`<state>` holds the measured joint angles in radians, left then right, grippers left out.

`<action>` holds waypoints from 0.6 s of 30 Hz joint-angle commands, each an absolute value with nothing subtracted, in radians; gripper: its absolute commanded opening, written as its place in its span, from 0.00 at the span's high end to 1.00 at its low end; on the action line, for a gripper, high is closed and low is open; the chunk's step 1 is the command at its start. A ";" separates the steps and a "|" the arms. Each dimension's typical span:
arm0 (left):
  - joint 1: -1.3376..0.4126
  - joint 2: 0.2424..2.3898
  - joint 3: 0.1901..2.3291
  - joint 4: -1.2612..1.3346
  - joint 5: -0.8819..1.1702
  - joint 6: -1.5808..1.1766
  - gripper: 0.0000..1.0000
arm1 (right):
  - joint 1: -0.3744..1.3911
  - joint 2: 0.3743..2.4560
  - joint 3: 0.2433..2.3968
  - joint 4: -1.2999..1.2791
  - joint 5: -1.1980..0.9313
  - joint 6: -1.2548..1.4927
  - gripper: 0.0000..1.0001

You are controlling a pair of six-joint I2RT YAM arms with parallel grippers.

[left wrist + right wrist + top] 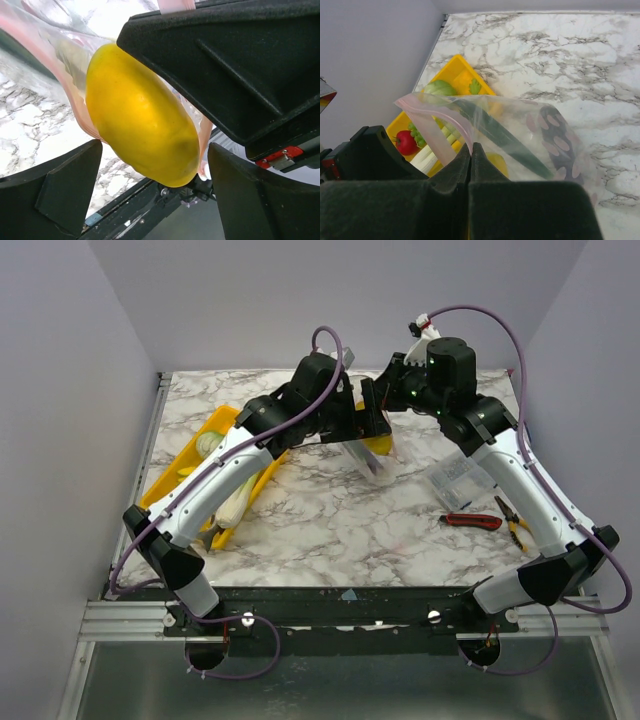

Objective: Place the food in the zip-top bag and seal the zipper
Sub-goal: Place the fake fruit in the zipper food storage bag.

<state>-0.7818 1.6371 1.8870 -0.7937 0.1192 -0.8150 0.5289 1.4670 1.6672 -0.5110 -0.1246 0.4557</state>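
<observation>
Right fingers (471, 160) are shut tight and pinch the rim of the zip-top bag (520, 120) at the zipper (437, 111). The bag is held up between the arms over the tabletop (560, 50). Left fingers (90, 160) are spread wide at the bag's mouth, with the yellow oval (140, 115) between them, not clamped. Dark purple patch (560, 140) and thin green stripe are printed on the bag. Farther left, the yellow tray (451, 70) holds the red piece (406, 142) and the round pale green (439, 88).

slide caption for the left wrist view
Yellow toy fruit at the pink mouth of the zip-top bag, framed by the open left gripper
</observation>
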 commanded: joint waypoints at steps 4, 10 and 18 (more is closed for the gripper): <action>-0.770 1.576 1.825 -0.712 0.092 -0.781 0.16 | 0.534 1.453 1.675 -0.500 -0.155 0.468 0.99; -0.770 1.481 1.696 -0.652 0.083 -0.813 0.12 | 0.534 1.455 1.685 -0.506 -0.150 0.469 0.99; -0.759 1.309 1.437 -0.388 0.108 -0.813 0.02 | 0.535 1.470 1.697 -0.503 -0.192 0.484 0.99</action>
<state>-0.7704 1.3788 1.5021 -0.5632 0.1055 -0.8131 0.5293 1.4670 1.6672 -0.5175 -0.1467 0.4667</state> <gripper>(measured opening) 0.967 0.007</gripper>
